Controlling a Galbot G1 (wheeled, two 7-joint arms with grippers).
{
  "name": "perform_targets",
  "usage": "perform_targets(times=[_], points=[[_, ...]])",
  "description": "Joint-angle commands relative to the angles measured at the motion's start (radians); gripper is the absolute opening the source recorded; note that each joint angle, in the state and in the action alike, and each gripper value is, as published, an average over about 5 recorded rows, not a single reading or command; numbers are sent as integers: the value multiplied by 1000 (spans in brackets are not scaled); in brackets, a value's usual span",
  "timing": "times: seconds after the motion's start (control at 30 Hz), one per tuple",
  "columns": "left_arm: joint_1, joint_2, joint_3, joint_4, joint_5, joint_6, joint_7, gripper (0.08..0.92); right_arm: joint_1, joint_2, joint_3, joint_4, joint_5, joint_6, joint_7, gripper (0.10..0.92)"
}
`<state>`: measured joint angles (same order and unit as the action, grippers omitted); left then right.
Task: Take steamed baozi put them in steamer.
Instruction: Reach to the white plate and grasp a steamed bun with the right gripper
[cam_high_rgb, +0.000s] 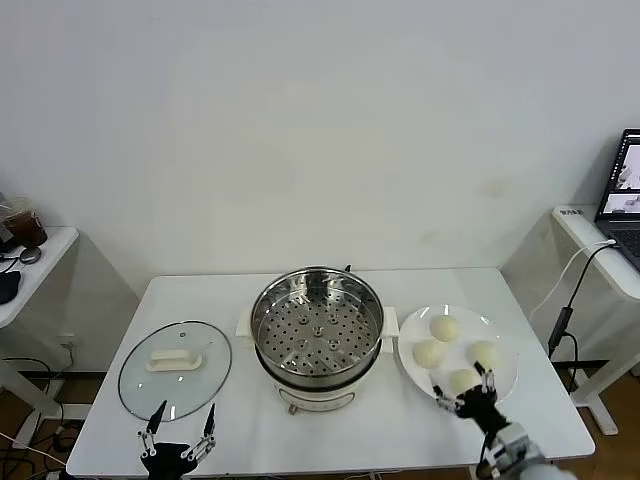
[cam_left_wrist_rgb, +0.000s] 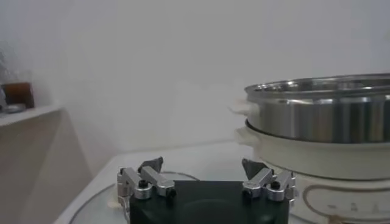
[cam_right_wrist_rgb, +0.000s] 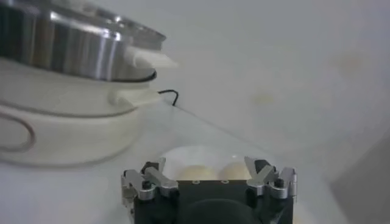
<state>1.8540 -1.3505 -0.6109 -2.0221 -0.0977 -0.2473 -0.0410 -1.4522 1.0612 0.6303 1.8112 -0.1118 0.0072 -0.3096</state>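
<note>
**Four buns on the plate, steamer empty, both tools spread wide**

At the near left edge of the table (cam_high_rgb: 300, 440) the left tool (cam_high_rgb: 180, 428) waits with its fingers spread wide and nothing between them. Just ahead of it lies the glass lid (cam_high_rgb: 175, 368), flat on the table with its white handle up. This arm looks idle.

Further right, between the two tools, stands the steamer (cam_high_rgb: 317, 325), a shiny steel pot on a white base. Its perforated tray is bare, so I judge the task has hardly begun.

To the right of the steamer sits the white plate (cam_high_rgb: 505, 385) carrying the four steamed baozi (cam_high_rgb: 444, 327), set close together. The right tool (cam_high_rgb: 462, 392) hangs at the plate's near edge, fingers parted and holding nothing, the nearest bun just ahead of its tips; whether it touches that bun I cannot tell.

The buns look light and soft, with smooth skin that may dent or tear under a hard pinch, and perhaps a little tacky. I would take hold of the nearest one across its widest part, low on the sides, closing only until it is cradled. A firm squeeze could crush it, and a high grip could let it slip out.
</note>
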Motion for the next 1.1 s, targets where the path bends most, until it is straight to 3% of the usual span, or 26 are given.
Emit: perform_targets(times=[0.03,0.27,0.7,1.1], points=[[-28,-1,-7,16,11,-30,3,823,265,-296,-49,-137,-241,-9,-195,823],[-38,-17,-19,25,14,-65,-8,823,679,-415,-356,-317,-371,-21,-438,823],[-29,-35,-48,29,30,-77,-10,823,1298,-332,-987,-660,-356,-63,-907,823],[-40,-43,-59,44,36,-92,-20,823,1350,-249,-1123,-801,-281,-31,-906,823]])
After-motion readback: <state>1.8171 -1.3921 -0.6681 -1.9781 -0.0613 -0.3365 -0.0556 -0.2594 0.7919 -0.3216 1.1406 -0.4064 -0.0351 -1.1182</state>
